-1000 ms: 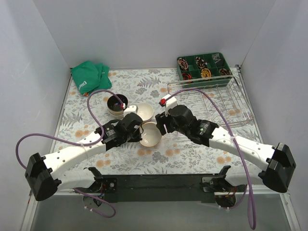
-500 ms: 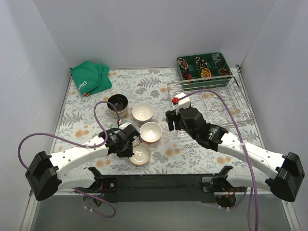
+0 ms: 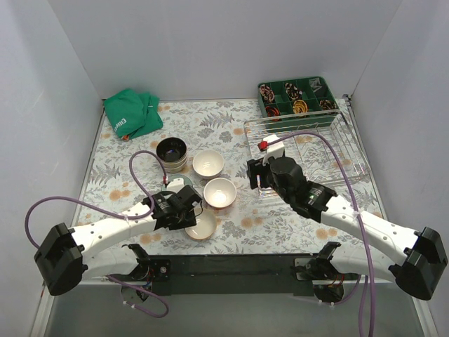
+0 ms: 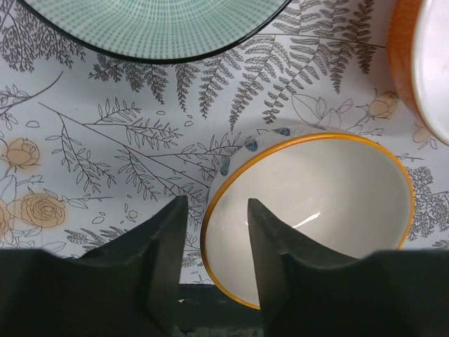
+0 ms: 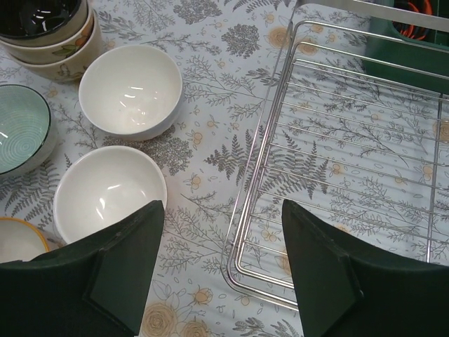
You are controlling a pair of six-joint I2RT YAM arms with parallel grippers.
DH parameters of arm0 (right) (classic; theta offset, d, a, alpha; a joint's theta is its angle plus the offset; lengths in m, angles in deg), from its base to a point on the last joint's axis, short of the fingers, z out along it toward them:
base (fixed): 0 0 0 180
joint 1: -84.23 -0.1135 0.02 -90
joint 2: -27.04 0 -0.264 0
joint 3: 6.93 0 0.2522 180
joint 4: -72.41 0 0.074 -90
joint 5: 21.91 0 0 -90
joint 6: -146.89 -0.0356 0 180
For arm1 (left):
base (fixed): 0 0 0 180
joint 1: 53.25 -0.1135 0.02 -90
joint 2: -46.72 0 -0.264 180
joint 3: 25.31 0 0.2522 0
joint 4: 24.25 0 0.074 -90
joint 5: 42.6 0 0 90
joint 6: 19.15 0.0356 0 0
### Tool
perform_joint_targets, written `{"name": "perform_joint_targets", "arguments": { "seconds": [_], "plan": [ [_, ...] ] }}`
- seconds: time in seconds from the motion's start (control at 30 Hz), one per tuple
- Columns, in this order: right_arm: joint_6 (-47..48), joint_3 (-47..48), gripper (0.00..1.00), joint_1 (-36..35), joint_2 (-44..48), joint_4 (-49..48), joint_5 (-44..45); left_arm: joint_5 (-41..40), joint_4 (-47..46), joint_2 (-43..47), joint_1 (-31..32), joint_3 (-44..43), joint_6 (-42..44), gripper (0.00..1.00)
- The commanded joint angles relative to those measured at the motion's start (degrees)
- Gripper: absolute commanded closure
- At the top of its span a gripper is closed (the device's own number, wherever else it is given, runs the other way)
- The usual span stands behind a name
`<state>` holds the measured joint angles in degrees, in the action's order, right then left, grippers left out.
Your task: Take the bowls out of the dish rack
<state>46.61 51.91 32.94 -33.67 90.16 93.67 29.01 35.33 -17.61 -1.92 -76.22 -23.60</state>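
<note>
Near the table's front lies an orange-rimmed bowl (image 3: 202, 226) (image 4: 309, 210). My left gripper (image 3: 194, 210) (image 4: 216, 203) stands open astride its rim, one finger inside, one outside, with a gap on each side. Beside it are a pale green bowl (image 4: 154, 24) (image 5: 21, 133), two white bowls (image 3: 220, 192) (image 3: 208, 163) and a dark-glazed stack (image 3: 172, 152). The wire dish rack (image 3: 302, 151) (image 5: 351, 140) shows no bowls inside. My right gripper (image 3: 256, 175) (image 5: 222, 207) hangs open over the rack's near left corner, holding nothing.
A green compartment tray (image 3: 298, 97) with small items sits behind the rack. A folded green cloth (image 3: 130, 112) lies at the back left. White walls close in the table on three sides.
My left gripper carried the orange-rimmed bowl from the middle to the front of the table and has opened off its rim. The right gripper drew back toward the rack.
</note>
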Motion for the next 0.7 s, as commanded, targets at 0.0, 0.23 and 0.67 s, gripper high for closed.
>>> {"name": "perform_joint_targets", "arguments": {
  "seconds": [0.0, 0.23, 0.67],
  "plan": [
    [-0.17, 0.27, 0.24, 1.54, 0.42, -3.46, -1.84, -4.37, -0.56, 5.17, 0.00, -1.08, -1.79, 0.50],
    [-1.40, 4.39, 0.22, 10.05, -4.14, -3.37, -13.42, -8.14, 0.15, 7.21, -1.31, -7.41, 3.81, 0.13],
    [-6.68, 7.48, 0.17, 39.59, 4.71, 6.46, -20.94, 3.80, -9.18, 8.69, -32.51, -19.97, 26.33, 0.02]
  ]
}}
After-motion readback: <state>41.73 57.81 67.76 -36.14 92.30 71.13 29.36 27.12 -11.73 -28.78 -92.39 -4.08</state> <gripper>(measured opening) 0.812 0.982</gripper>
